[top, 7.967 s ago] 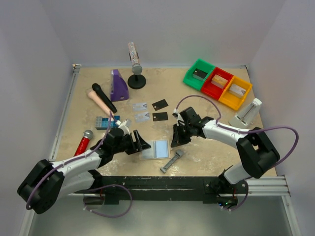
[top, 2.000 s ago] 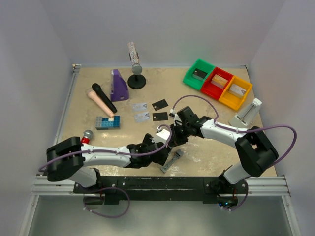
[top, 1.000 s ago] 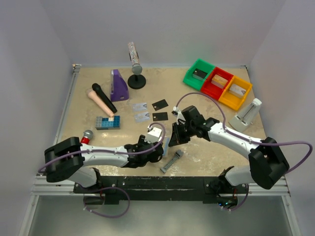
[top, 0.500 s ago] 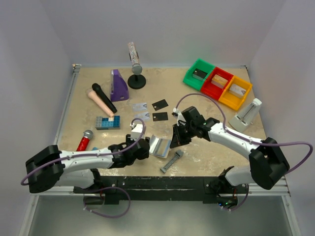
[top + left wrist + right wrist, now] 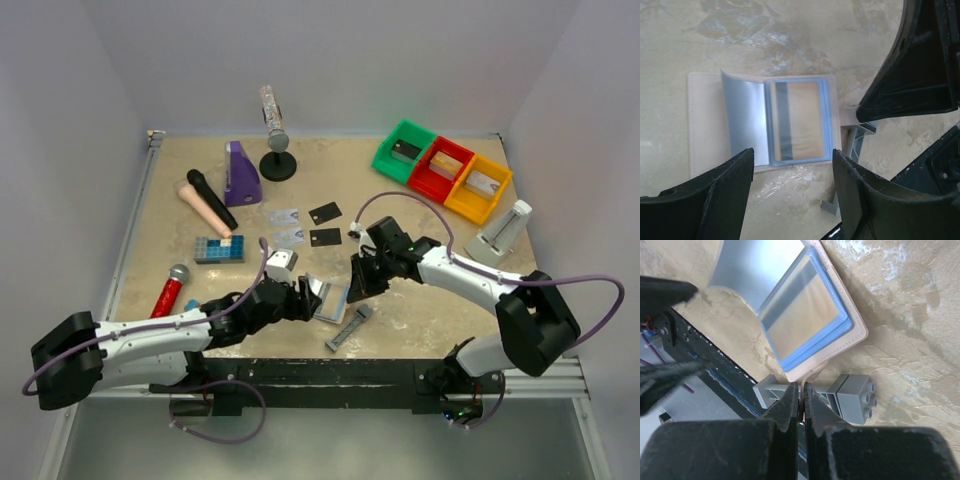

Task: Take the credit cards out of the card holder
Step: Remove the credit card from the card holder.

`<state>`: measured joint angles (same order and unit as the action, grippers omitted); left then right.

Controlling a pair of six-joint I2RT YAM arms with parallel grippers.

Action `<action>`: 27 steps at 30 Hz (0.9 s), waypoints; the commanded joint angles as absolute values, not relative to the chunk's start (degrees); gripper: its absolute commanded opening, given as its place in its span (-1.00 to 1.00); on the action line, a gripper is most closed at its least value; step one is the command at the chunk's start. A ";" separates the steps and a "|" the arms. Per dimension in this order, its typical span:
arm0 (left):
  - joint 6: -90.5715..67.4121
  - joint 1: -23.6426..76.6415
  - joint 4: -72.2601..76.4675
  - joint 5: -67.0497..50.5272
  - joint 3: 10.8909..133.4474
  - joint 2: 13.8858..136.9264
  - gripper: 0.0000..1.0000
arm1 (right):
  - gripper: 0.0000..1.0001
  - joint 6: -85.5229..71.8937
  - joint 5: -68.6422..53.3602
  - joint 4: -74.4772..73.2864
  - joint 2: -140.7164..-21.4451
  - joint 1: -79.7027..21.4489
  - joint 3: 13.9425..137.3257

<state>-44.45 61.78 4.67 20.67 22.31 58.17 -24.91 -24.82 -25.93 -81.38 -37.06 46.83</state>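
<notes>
On mottled beige tabletop (image 5: 330,180) — card holder (image 5: 327,298); pale walls (image 5: 400,50) around.

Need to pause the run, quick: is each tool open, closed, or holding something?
Left tool: open, empty, over the card holder.
Right tool: closed at the card holder's edge; a grip on it cannot be told.

We see the card holder (image 5: 747,122) as smooth, faintly sheened blue-grey material, like synthetic leather, with matt tan edging. A glossy, mirror-like card (image 5: 796,120) shows through its clear plastic sleeve. The table (image 5: 790,35) looks like matt, mottled stone-patterned laminate. The grey studded bar (image 5: 856,401) is matt moulded plastic.
</notes>
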 commanded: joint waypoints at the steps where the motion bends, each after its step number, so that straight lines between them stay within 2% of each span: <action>1: -40.61 61.61 13.18 12.04 26.45 65.02 0.38 | -1.00 -23.99 -24.96 -25.75 -80.25 -36.83 49.75; 14: -39.46 61.61 15.91 11.51 29.62 74.18 0.45 | -1.00 -26.19 -29.35 -24.35 -76.29 -36.83 49.22; 27: -39.55 61.61 14.50 13.45 30.58 77.08 0.39 | -1.00 -26.37 -29.71 -24.17 -76.46 -36.74 49.22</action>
